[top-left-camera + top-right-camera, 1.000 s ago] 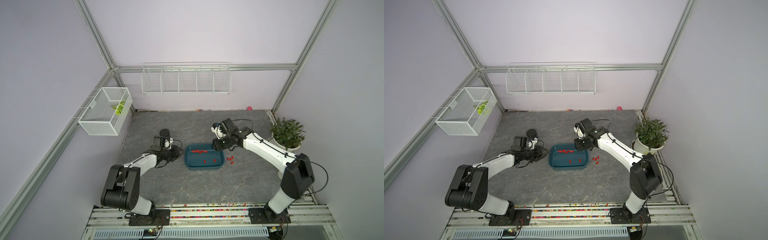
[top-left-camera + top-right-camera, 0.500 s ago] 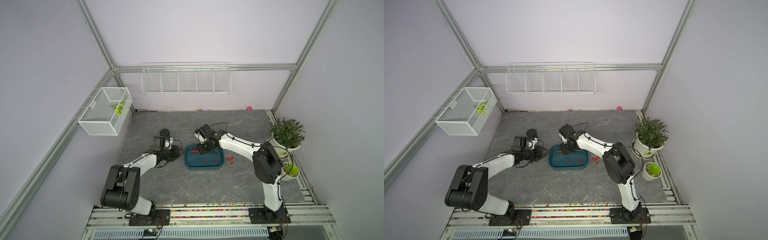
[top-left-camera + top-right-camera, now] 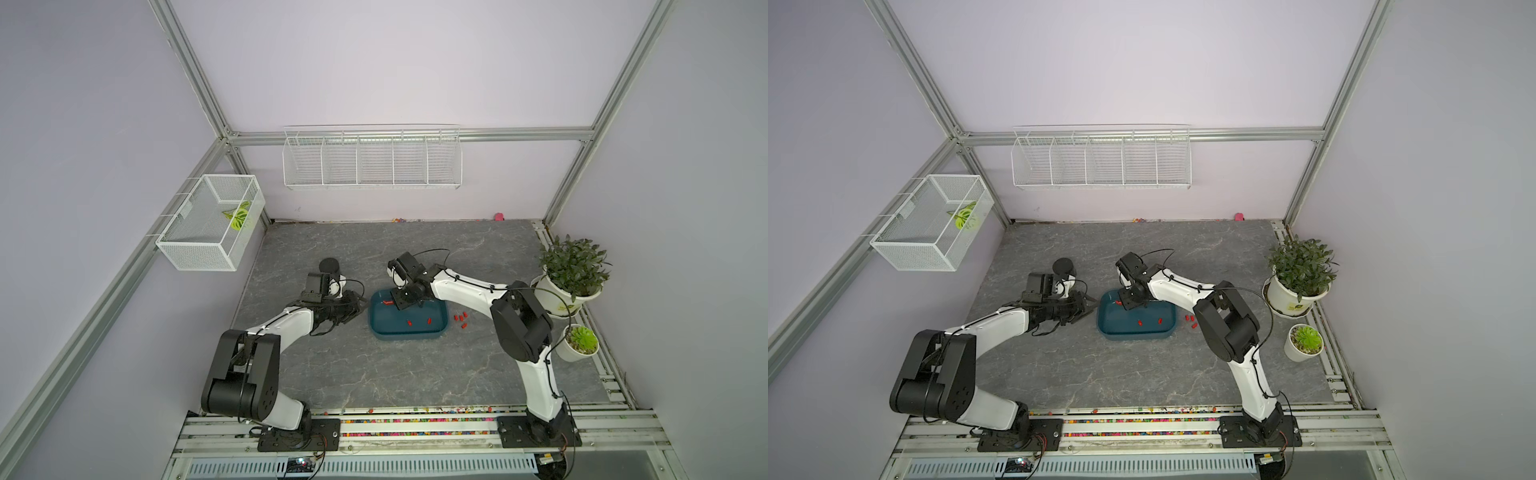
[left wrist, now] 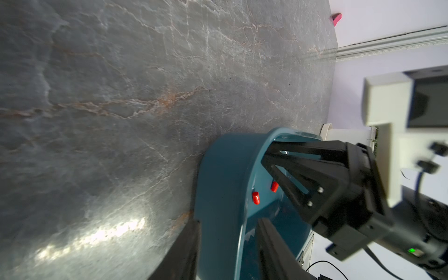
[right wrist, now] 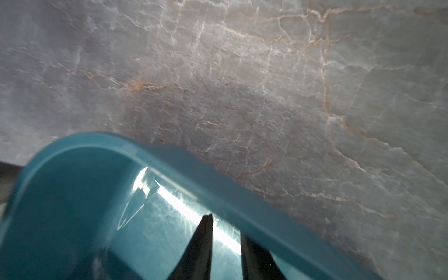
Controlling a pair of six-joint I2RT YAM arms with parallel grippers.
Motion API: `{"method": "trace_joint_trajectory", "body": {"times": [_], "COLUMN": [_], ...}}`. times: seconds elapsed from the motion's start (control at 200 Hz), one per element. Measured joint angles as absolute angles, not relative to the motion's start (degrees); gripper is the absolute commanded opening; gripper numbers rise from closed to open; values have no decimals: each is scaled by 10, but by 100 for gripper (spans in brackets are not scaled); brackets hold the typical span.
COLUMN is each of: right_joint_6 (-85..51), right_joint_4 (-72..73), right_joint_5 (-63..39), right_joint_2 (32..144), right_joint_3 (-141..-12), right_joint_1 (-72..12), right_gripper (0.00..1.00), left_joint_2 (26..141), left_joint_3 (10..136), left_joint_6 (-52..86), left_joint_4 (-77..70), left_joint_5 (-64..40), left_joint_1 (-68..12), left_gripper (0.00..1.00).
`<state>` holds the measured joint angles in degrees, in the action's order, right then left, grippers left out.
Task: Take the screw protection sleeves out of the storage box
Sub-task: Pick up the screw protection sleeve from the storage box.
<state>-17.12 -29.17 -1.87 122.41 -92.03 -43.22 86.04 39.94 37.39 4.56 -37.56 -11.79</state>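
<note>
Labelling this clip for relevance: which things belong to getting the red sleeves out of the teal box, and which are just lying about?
Job: storage box, sleeves inside, sleeves already out, right end effector, left end effector.
Lying about: wall rack, mesh basket, black cup, potted plants, beads, pink scrap.

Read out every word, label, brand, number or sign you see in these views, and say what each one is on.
No text is legible in any view.
Green print on the large white plant pot: too small to read.
storage box: no marking visible.
</note>
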Motion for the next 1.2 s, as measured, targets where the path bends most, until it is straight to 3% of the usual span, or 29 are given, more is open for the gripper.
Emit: {"method": "trace_joint_trajectory", "body": {"times": [0.555, 1.205], "right_joint_6": [-171, -171], "right_joint_4": [-291, -306], "right_joint_5": [-8, 6], "right_joint_2": [1261, 1280], "right_joint_3": [-958, -986], "right_joint_1": [-438, -444], "right_gripper": [31, 12], "left_joint_2": [854, 851], "left_joint_3": [399, 398], "left_joint_6": [374, 374], "left_joint_4": [46, 46], "left_joint_5": [-376, -376], "left_joint_1": [-118, -118], "left_gripper": [44, 44]}}
